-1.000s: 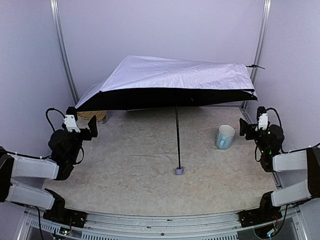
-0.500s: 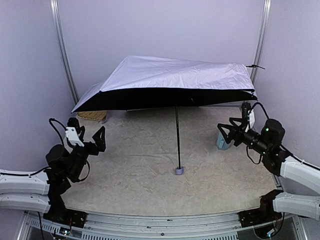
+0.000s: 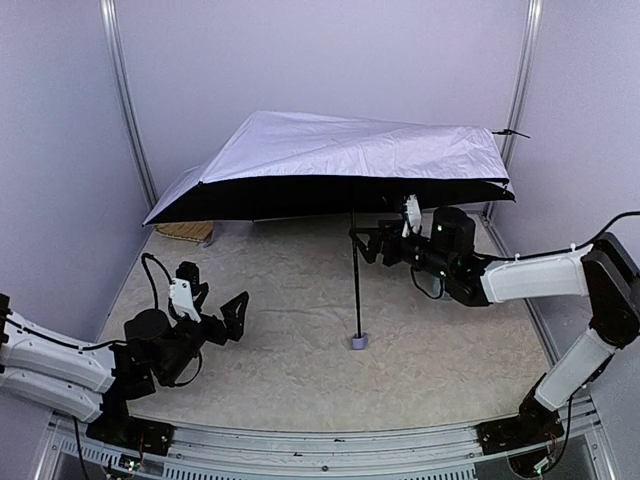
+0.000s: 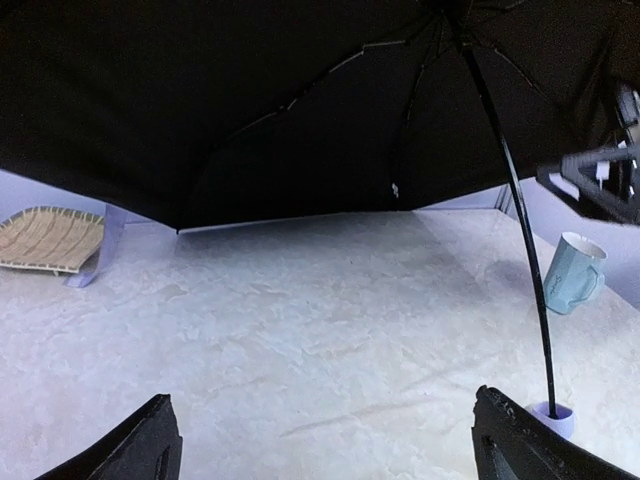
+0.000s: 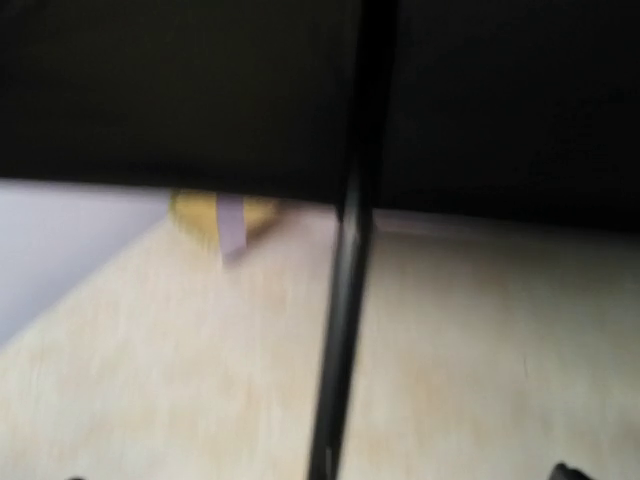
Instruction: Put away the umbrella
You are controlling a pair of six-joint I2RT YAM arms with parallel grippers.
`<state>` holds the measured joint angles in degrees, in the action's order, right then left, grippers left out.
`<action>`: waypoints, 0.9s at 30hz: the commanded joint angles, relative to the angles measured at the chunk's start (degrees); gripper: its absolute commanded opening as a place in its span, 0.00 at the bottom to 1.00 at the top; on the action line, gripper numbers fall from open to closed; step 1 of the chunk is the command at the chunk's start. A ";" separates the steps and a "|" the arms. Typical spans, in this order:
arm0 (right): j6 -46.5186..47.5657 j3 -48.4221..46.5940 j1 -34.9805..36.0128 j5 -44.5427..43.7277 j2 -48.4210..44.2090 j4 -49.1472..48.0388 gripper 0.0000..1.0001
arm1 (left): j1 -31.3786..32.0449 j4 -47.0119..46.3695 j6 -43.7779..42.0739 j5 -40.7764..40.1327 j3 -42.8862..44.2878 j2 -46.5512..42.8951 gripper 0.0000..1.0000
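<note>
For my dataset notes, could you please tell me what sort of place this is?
Probably a lab robot cell: plain walls and metal posts enclose a table, with the left arm and right arm bolted at its near edge, facing an open umbrella.

The umbrella (image 3: 340, 160) is stood on its handle (image 3: 359, 341) at mid-frame. A basket (image 3: 185, 231) is placed under its upper-left edge, a cup (image 4: 575, 272) right of its shaft (image 3: 356, 275).

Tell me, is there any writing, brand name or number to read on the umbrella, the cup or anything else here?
None can be read. The umbrella is plain fabric, the cup shows no print, and the woven tray bears no label. The right wrist view is too blurred to show any lettering.
</note>
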<state>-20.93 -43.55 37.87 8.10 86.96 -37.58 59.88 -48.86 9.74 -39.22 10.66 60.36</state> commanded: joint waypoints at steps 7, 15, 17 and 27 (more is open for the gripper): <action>1.00 -21.37 0.04 -6.46 17.42 -1.09 0.83 | 1.10 -6.93 2.13 4.90 3.09 12.88 0.99; -1.50 -24.48 -0.42 -4.63 19.25 -4.42 0.21 | 1.16 -7.80 0.68 9.54 5.65 17.51 0.99; -3.14 -24.53 -0.35 -3.18 18.42 -4.04 0.08 | 1.21 -7.75 0.80 11.84 6.28 18.55 0.99; -14.19 -21.78 3.24 8.30 11.00 -14.43 0.00 | 1.47 -2.38 2.97 31.18 15.68 20.62 0.99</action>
<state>-29.54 -65.34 38.46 9.52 104.07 -41.45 60.88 -52.16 11.55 -18.72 22.68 81.82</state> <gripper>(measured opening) 0.080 0.988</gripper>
